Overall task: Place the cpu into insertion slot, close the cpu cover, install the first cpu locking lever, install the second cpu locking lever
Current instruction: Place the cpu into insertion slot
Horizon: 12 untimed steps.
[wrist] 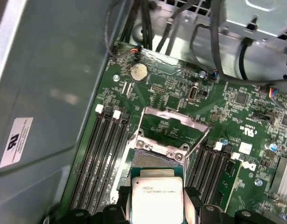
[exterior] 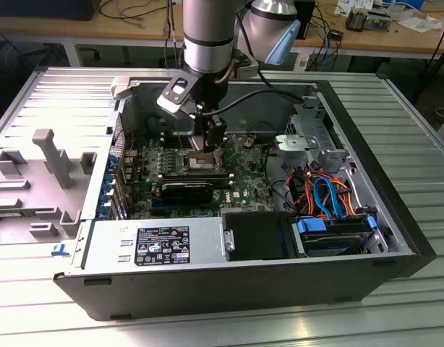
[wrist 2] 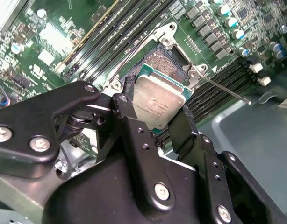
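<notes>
Careful: your fingers (wrist 2: 129, 116) pinch the cpu (wrist 2: 160, 100) by its edges, hovering just over the slot (wrist 2: 160, 60), near the exterior view's centre. Lowered skewed or offset, it could bend socket pins or snag the raised cover (wrist: 174, 122).

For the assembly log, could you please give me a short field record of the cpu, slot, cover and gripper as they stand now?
gripper: shut on the cpu, above the motherboard
cpu: held between the gripper's fingers, silver top facing the wrist cameras, partly over the slot, apparently not seated
slot: uncovered, its centre partly in view beyond the cpu
cover: swung up, off the slot
lever: thin rod sticking out beside the slot, not latched
</notes>
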Available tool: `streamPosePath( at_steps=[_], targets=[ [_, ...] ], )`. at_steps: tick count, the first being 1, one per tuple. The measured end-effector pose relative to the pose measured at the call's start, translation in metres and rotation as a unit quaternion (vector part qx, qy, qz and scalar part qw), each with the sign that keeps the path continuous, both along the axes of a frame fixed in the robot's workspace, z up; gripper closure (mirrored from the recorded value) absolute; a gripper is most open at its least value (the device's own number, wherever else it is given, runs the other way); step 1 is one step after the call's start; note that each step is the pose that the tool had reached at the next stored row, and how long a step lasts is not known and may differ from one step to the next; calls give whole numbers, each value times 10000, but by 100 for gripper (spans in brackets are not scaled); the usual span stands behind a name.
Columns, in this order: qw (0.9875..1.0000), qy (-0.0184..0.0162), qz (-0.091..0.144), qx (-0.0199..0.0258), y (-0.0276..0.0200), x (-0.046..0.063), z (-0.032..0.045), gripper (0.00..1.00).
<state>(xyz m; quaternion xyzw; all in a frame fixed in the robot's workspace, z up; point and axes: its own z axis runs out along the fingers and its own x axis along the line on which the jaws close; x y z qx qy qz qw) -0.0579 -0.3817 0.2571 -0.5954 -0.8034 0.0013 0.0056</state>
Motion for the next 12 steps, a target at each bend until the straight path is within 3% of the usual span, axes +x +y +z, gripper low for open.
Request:
streamPosePath(
  at_steps=[6,9,12],
  targets=[
    [9992,0,-407,-3,0,0,-13,46],
    [9978,0,-667,-4,0,0,-20,46],
    [9954,0,-956,-6,0,0,-26,46]
  ],
)
